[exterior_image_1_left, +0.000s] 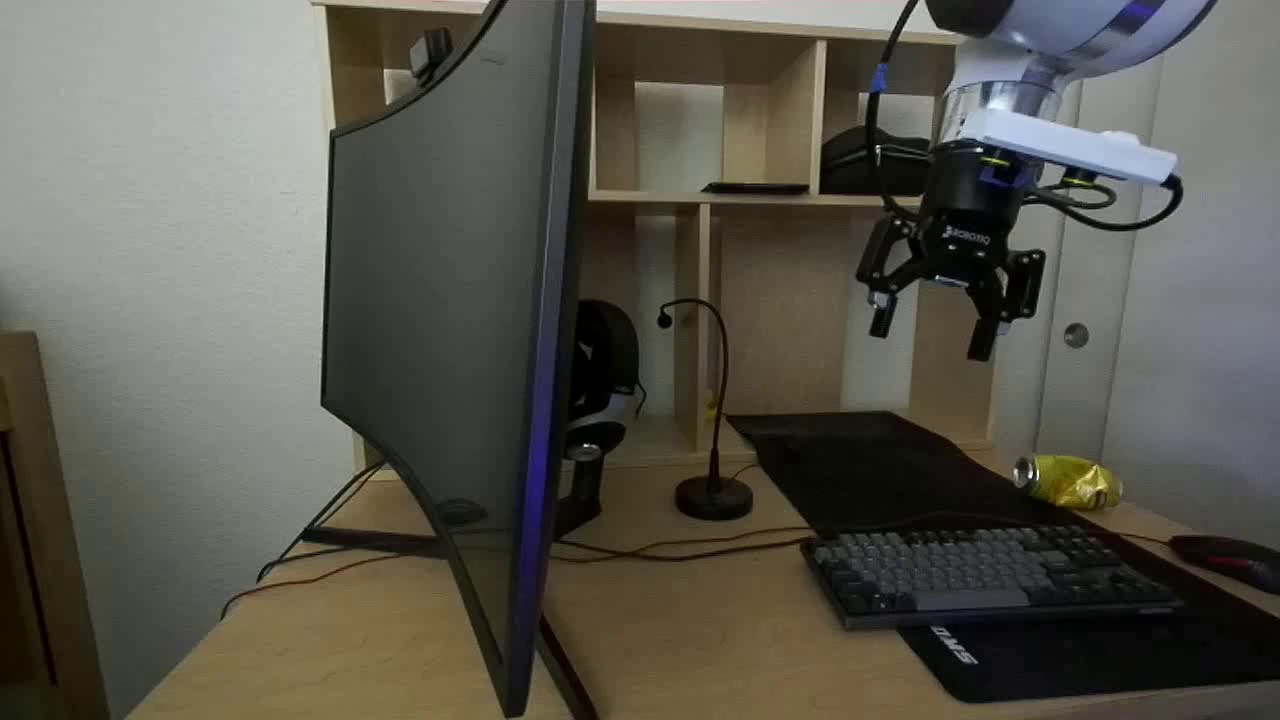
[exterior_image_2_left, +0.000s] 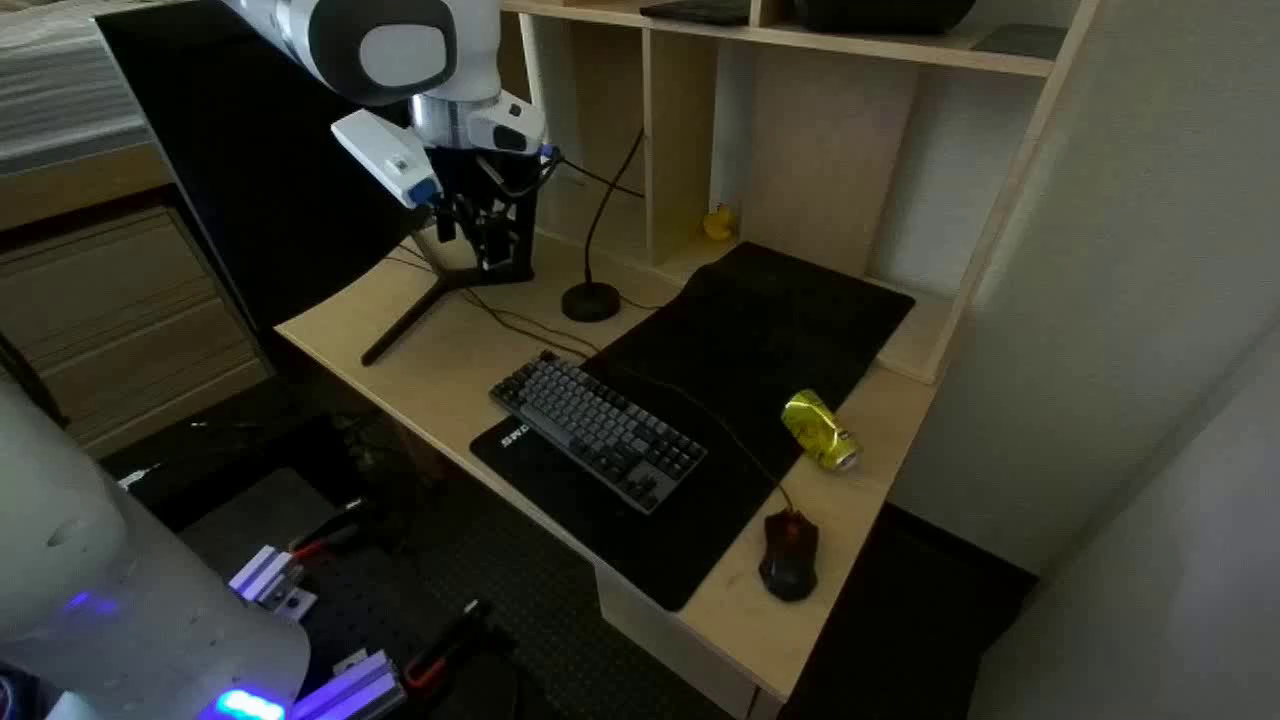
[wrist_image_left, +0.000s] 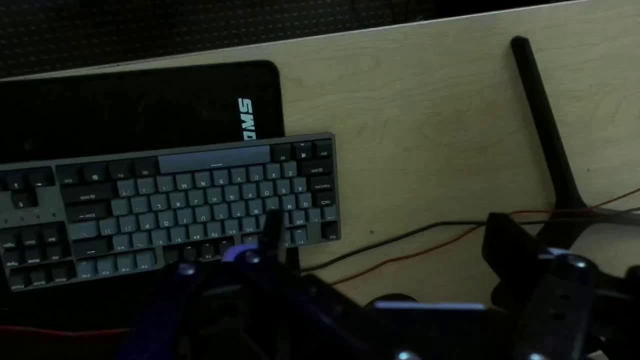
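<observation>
My black gripper (exterior_image_1_left: 932, 331) is open, with nothing between its fingers, and hangs well above the desk. In the wrist view the open fingers (wrist_image_left: 386, 222) have bare desk and thin cables between them. The left finger overlaps the corner of a grey and black keyboard (wrist_image_left: 210, 200) far below it. The keyboard (exterior_image_2_left: 605, 430) lies on a black desk mat (exterior_image_2_left: 760, 320). A crumpled yellow can (exterior_image_2_left: 820, 430) lies on its side beside the mat; it also shows in an exterior view (exterior_image_1_left: 1075, 482). A black mouse (exterior_image_2_left: 790, 555) lies near the can.
A large curved monitor (exterior_image_1_left: 440, 270) stands on the desk on splayed legs (wrist_image_left: 542, 125). A gooseneck microphone (exterior_image_2_left: 590, 300) stands behind the keyboard. A wooden shelf unit (exterior_image_1_left: 760, 200) rises at the back, with a small yellow duck (exterior_image_2_left: 718, 223) in it. Cables cross the desk.
</observation>
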